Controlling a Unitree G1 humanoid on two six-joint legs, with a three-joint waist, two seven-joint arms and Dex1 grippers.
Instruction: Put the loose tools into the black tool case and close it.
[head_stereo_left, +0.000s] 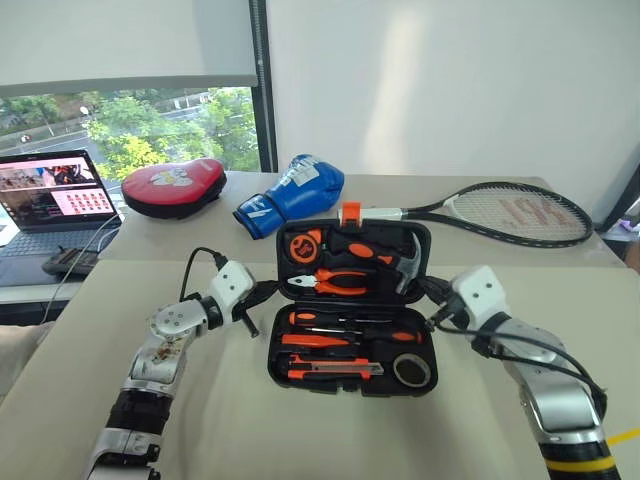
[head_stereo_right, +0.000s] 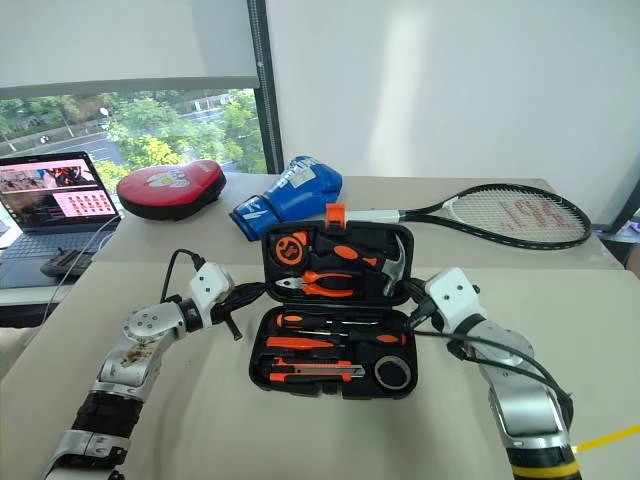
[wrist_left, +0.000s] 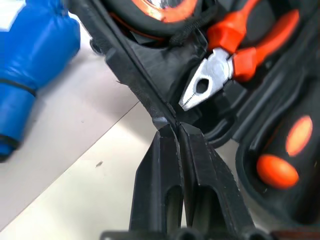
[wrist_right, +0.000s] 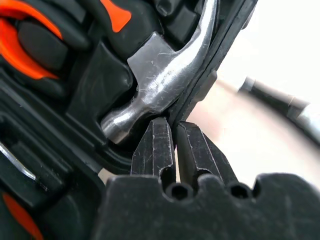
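The black tool case (head_stereo_left: 277, 372) lies open in the middle of the table, its lid (head_stereo_left: 424, 238) raised at the far side with an orange latch (head_stereo_left: 349, 212) on top. In the lower half sit two screwdrivers (head_stereo_left: 352, 320), a slim tester (head_stereo_left: 325, 340), a utility knife (head_stereo_left: 335, 370) and a grey tape roll (head_stereo_left: 411, 371). Pliers (head_stereo_left: 340, 282) and a hammer (head_stereo_left: 408, 262) sit in the lid. My left gripper (wrist_left: 176, 131) is shut on the lid's left rim. At the opposite rim, beside the hammer head, my right gripper (wrist_right: 175, 131) is shut on the lid.
Behind the case lie a blue boxing glove (head_stereo_left: 295, 193), a red pad (head_stereo_left: 173, 186) and a tennis racket (head_stereo_left: 510, 212). An open laptop (head_stereo_left: 55, 200) and a dark handset (head_stereo_left: 68, 262) sit on a lower surface at the far left.
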